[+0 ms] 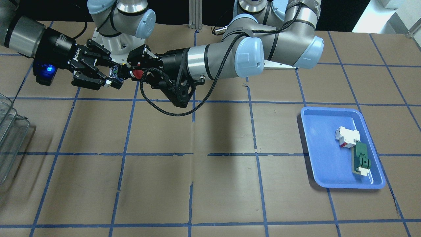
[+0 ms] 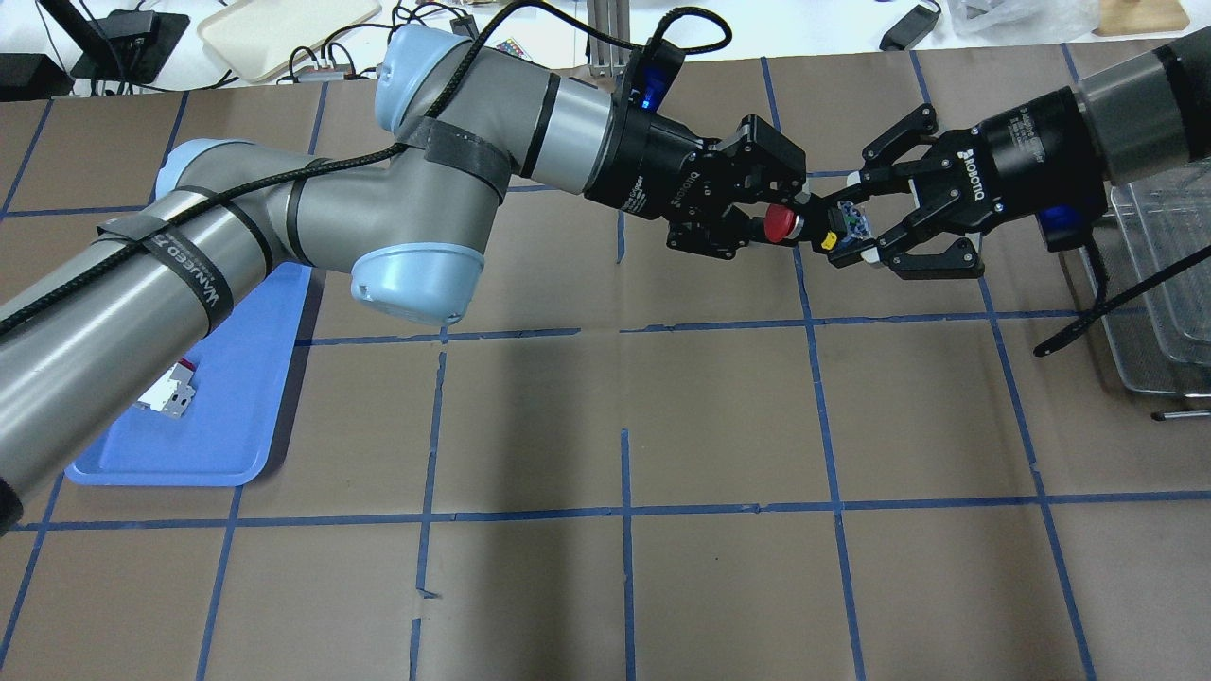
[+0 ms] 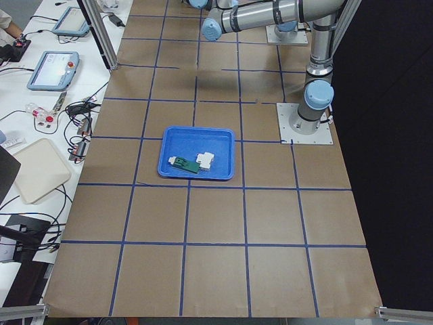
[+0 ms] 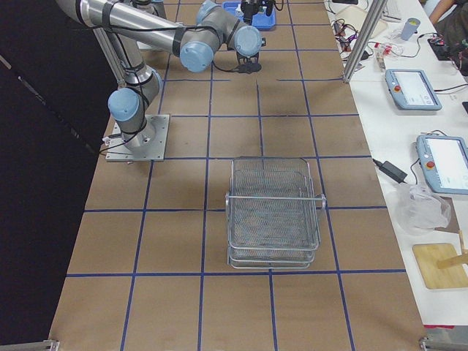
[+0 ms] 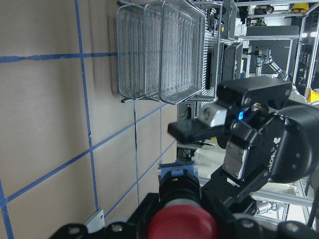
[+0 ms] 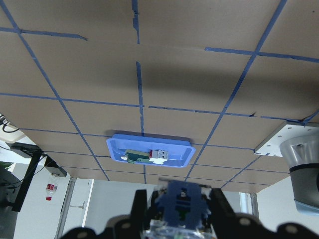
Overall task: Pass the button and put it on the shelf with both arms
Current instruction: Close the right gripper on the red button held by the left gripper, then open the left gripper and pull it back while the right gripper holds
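Observation:
My left gripper [image 2: 771,219] is shut on the button [image 2: 781,225] by its red cap and holds it in the air over the far middle of the table. The button's bluish-grey base [image 2: 849,227] points at my right gripper [image 2: 866,218]. That gripper is open, with one finger on each side of the base and small gaps showing. The base fills the bottom of the right wrist view [image 6: 182,201]. The red cap [image 5: 182,224] shows in the left wrist view, with a right finger [image 5: 197,128] beyond it. The wire shelf [image 4: 274,212] stands on the table on my right side.
A blue tray [image 1: 329,164] lies on my left side of the table. It holds a white block with red marks [image 1: 347,136] and a green flat part [image 1: 361,158]. The shelf's edge [image 2: 1164,284] is well clear of my right arm.

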{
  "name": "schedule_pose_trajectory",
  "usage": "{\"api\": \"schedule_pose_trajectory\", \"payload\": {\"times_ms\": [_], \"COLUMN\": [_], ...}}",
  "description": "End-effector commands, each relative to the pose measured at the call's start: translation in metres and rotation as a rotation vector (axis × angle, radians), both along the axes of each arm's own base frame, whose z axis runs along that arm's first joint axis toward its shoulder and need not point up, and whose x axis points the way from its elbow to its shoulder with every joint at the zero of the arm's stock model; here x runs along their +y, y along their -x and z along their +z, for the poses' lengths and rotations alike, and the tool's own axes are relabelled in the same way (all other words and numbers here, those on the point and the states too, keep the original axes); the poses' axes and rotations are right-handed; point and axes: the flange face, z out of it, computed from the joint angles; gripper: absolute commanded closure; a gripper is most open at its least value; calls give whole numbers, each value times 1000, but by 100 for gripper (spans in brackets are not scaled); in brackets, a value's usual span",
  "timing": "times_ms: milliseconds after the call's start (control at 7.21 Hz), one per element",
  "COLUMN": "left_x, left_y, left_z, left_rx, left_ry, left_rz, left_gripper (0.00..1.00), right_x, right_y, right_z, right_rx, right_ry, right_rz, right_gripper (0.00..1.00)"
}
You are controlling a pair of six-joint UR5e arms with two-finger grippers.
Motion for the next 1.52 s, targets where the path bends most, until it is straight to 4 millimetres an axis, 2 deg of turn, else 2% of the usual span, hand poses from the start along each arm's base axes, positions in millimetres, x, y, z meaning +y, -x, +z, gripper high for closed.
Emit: {"api": "schedule_pose_trajectory", "payload": {"times_ms": [0, 139, 277, 554, 693, 970, 1109, 1248, 1386], "left_x": [0, 1, 2, 8, 4, -16, -21, -21, -16], "left_y": [0, 0, 0, -4, -13, -57, -71, -78, -84], "left_z": [-1, 2, 2, 18, 22, 33, 34, 31, 40], "left_rx": [0, -1, -2, 5, -14, -68, -118, -238, -344], "left_ry": [-1, 4, 4, 32, 50, 75, 91, 121, 128], "left_rz": [0, 0, 0, 2, 22, 114, 145, 166, 163], "left_gripper": [100, 30, 1, 0, 0, 0, 0, 0, 0], "right_x": [1, 1, 1, -1, -2, -2, -2, -10, -30], "right_y": [0, 0, 0, 3, 10, 35, 46, 62, 83], "right_z": [2, 3, 4, 6, 7, 22, 30, 35, 50], "right_rx": [-1, 0, -1, 11, 66, 331, 434, 520, 608], "right_ry": [-4, -1, 1, 6, 31, 197, 249, 283, 317], "right_rz": [0, 0, -1, 2, 32, 335, 473, 615, 759], "right_gripper": [81, 83, 85, 89, 90, 90, 91, 91, 90]}}
